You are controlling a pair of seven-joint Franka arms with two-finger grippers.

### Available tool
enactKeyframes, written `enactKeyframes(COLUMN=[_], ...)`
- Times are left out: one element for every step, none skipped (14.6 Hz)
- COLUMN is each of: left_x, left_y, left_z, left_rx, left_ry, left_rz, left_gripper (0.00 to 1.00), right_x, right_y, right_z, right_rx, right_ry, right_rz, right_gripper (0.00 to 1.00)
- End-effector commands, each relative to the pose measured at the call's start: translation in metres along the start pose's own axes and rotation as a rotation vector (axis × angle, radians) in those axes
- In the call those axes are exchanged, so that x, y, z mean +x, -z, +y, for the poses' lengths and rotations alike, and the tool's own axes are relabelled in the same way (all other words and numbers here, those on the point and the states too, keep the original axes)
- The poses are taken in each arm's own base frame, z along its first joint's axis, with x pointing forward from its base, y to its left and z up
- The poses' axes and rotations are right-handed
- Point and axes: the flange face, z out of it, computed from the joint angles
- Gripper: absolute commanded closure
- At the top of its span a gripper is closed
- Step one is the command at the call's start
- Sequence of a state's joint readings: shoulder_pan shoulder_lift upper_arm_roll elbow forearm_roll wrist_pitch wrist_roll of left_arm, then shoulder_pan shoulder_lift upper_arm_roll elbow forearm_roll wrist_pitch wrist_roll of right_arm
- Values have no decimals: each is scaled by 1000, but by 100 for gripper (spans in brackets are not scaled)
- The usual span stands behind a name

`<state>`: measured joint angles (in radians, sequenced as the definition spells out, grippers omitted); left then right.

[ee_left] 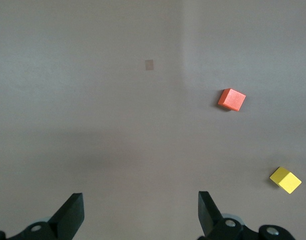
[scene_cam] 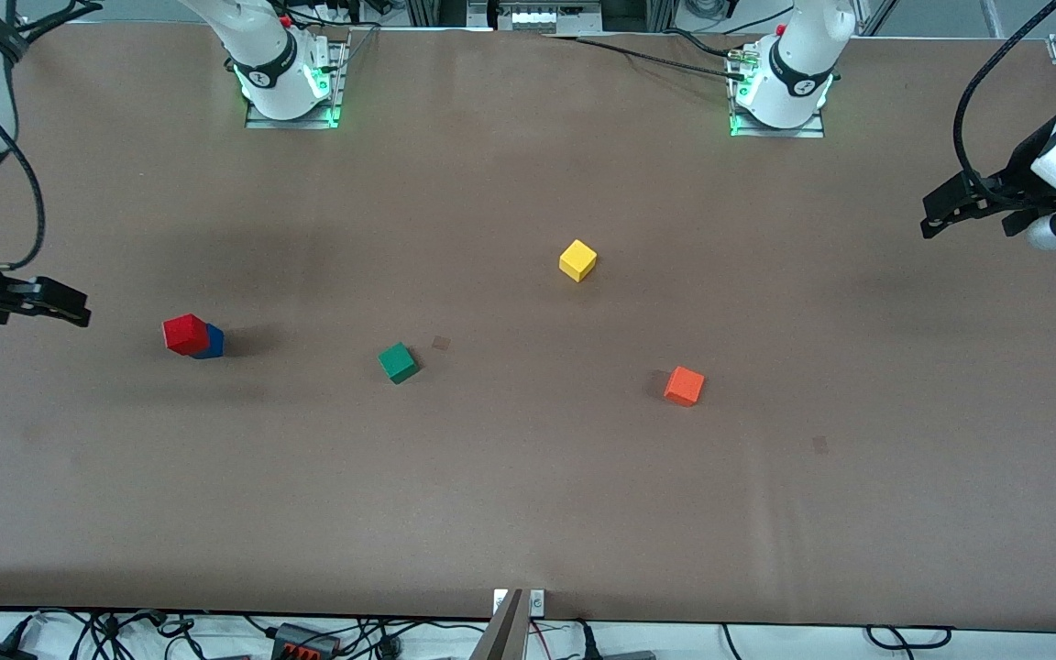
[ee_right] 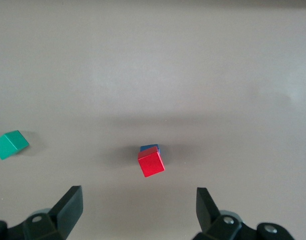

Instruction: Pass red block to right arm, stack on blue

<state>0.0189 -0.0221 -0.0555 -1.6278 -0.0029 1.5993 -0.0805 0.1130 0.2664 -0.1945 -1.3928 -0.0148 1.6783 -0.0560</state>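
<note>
The red block [scene_cam: 184, 333] is sitting on top of the blue block [scene_cam: 212, 343], toward the right arm's end of the table [scene_cam: 528, 495]. The pair shows again in the right wrist view, red [ee_right: 151, 162] covering most of blue [ee_right: 149, 148], only a sliver of which is peeking out.

The right gripper [scene_cam: 51, 302] is hanging in the air over the table's edge at the right arm's end, apart from the stack and holding nothing. In its wrist view its fingers [ee_right: 70, 205] are standing wide apart, with the stack lying on the table between them and clear of both.

The left gripper [scene_cam: 950, 209] is waiting over the left arm's end of the table, well apart from every block. Its fingers [ee_left: 72, 212] are spread too and are gripping nothing.

A green block [scene_cam: 398, 362] is lying near the middle of the table, well apart from the stack. An orange block [scene_cam: 684, 385] is lying toward the left arm's end, and a yellow block [scene_cam: 577, 260] is lying farther from the front camera than both.
</note>
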Motion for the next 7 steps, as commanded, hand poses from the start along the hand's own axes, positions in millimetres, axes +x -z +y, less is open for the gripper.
enactKeyframes(left_x=[4,4,4,4,4,4,4], left_y=[5,5,5,5,6,5,5], left_z=[2,3,2,2,3,2,2], left_rx=[7,7,7,7,6,7,7], left_ry=[5,2,5,5,4,5,4], left_rz=[1,1,1,1,2,1,1], left_gripper=[0,0,0,0,0,0,0], right_x=[-19,-29,-33,-35,-37,-38,-37], right_y=[31,41,42,44,48,44,45], right_z=[6,8,5,5,9,17,17], right_rx=[26,29,32,34,36,42,51], right_ry=[-25,-35,-33,-35,-43,-55,-49], right_rz=[-2,-19,-39,-41,-29,-35,-31], right_gripper=[0,0,0,0,0,0,0])
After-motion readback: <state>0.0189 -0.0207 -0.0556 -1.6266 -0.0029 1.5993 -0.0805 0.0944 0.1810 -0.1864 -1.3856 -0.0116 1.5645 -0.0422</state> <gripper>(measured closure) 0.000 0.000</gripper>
